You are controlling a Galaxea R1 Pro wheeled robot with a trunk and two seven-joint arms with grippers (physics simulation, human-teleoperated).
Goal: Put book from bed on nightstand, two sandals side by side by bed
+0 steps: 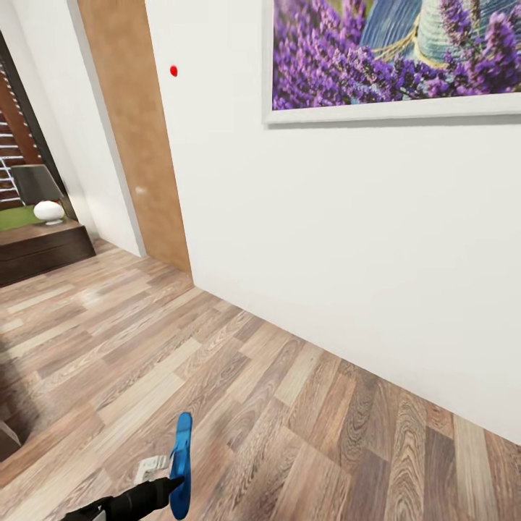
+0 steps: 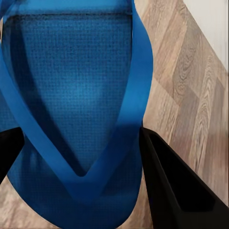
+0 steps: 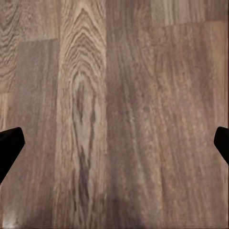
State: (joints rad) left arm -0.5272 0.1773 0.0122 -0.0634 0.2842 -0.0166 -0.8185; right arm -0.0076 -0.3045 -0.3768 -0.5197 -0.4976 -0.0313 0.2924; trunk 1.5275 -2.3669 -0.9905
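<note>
Wood-plank flooring (image 1: 289,405) runs up to a white wall (image 1: 325,239) in the head view, with a framed lavender picture (image 1: 394,58) high on it and a brown door panel (image 1: 134,130) further along. Far off at the edge stands a low dark cabinet (image 1: 40,250) carrying a white rounded object (image 1: 48,211). Low in the frame the left hand (image 1: 170,483) holds one blue sandal (image 1: 181,467) edge-on, clear of the floor.

From the left wrist view, the sandal (image 2: 71,119) sits between the two dark fingers (image 2: 176,186), top facing the camera and its straps meeting in a V near the fingers. The left hand is pinching the sandal across its width, with planks and a strip of wall behind.

Looking along the right hand (image 3: 114,143), its two black fingertips (image 3: 9,143) sit at opposite edges of the frame, spread wide with nothing between them but bare floor.

As for progress, I judge the task to be midway at best: one sandal is picked up and in transit, not yet set down beside the bed. Whether the other sandal and the book have been dealt with cannot be told from these views.
</note>
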